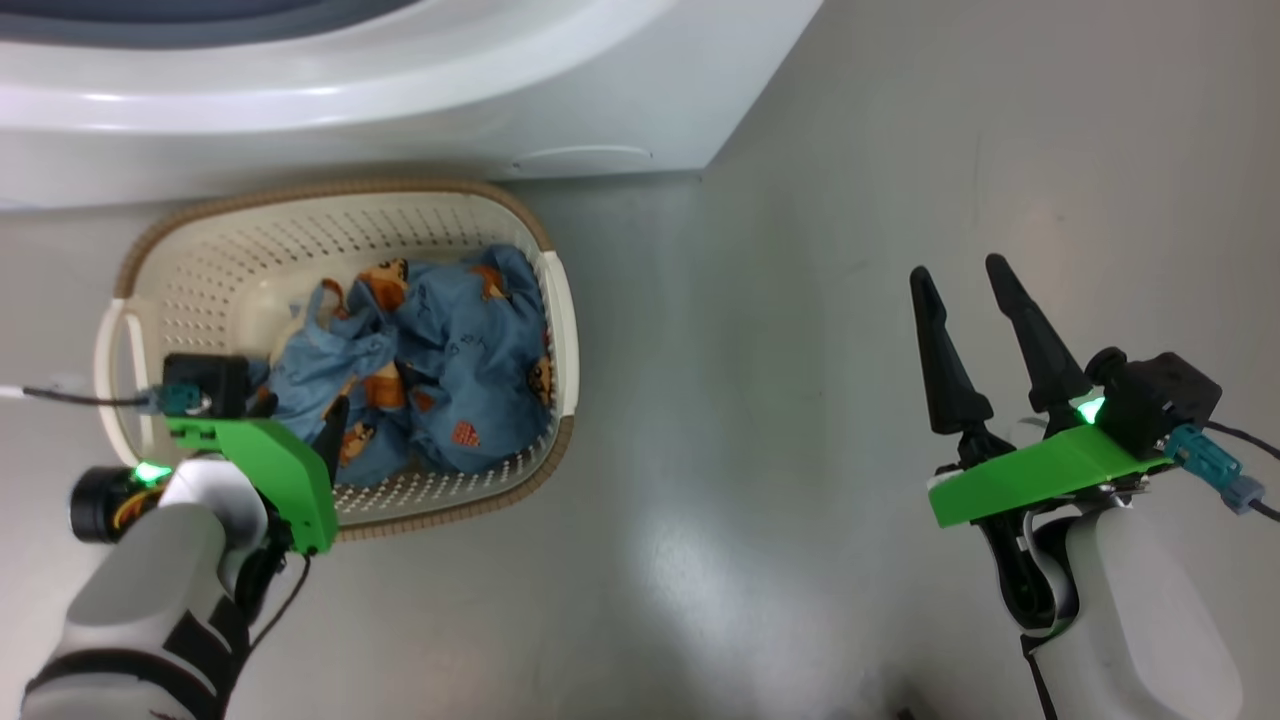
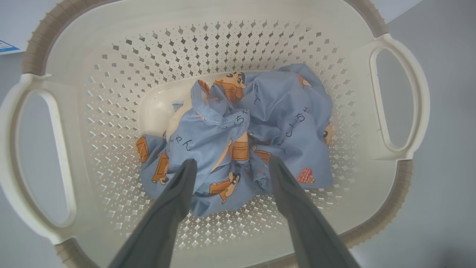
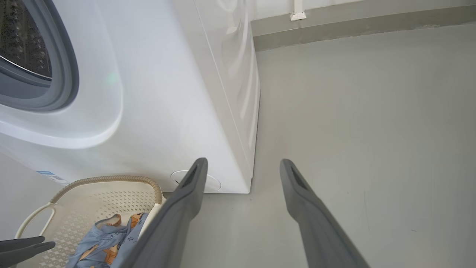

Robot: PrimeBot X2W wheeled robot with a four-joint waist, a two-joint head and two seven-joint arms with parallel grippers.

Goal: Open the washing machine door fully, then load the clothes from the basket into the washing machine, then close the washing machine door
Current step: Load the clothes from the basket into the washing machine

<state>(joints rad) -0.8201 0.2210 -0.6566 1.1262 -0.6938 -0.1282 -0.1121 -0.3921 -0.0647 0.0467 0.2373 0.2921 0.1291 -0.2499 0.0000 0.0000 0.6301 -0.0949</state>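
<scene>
Left tool (image 2: 231, 162): fingers spread, gripping nothing, tips down at the clothes (image 2: 238, 137) in the basket (image 2: 223, 37); contact unclear.
Basket: on the floor (image 1: 760, 400), just before the washing machine (image 1: 400, 120).
Clothes: crumpled on the basket's bottom.
Washing machine: grey gasket (image 3: 70, 74) and steel drum (image 3: 22, 44) exposed.
Right tool (image 1: 958, 270): parted, empty, over the floor, well apart from the basket.

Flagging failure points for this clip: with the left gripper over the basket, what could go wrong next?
1. The left gripper is open over the bunched clothes; it may pinch only one fold, leaving fabric dangling or slipping free.
2. Going deeper, its fingers could strike the perforated floor of the basket or drag it.
</scene>
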